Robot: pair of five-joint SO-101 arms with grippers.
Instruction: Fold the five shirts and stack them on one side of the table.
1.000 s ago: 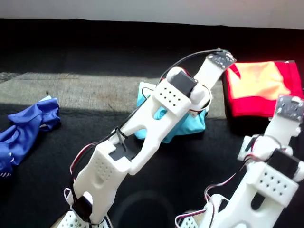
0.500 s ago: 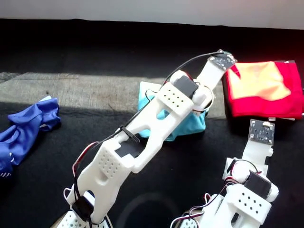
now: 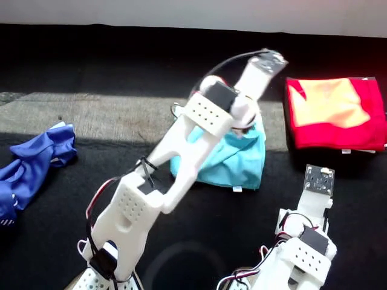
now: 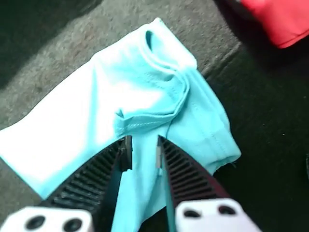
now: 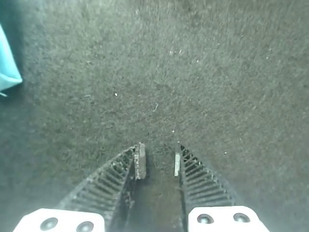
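Note:
A cyan shirt (image 3: 233, 160) lies half-spread in the middle of the black mat, its collar (image 4: 164, 53) turned up. My left gripper (image 4: 142, 153) is closing on a fold of this cyan shirt, and the left arm (image 3: 193, 139) stretches out over it. A folded red shirt (image 3: 335, 112) with an orange patch lies at the back right. A crumpled blue shirt (image 3: 30, 166) sits at the far left. My right gripper (image 5: 158, 162) hangs narrowly open over bare mat near the front right, with nothing between its fingers. A cyan corner (image 5: 7, 63) shows at the edge of the right wrist view.
The black mat (image 3: 72, 229) covers the table, with a lighter sunlit strip (image 3: 91, 118) across the back left. A white wall edge (image 3: 181, 12) runs along the far side. The right arm's base (image 3: 302, 260) stands at the front right.
The right arm has drawn back from the red shirt toward the front edge. The left gripper has pulled the cyan shirt, which now lies wider and lower on the mat.

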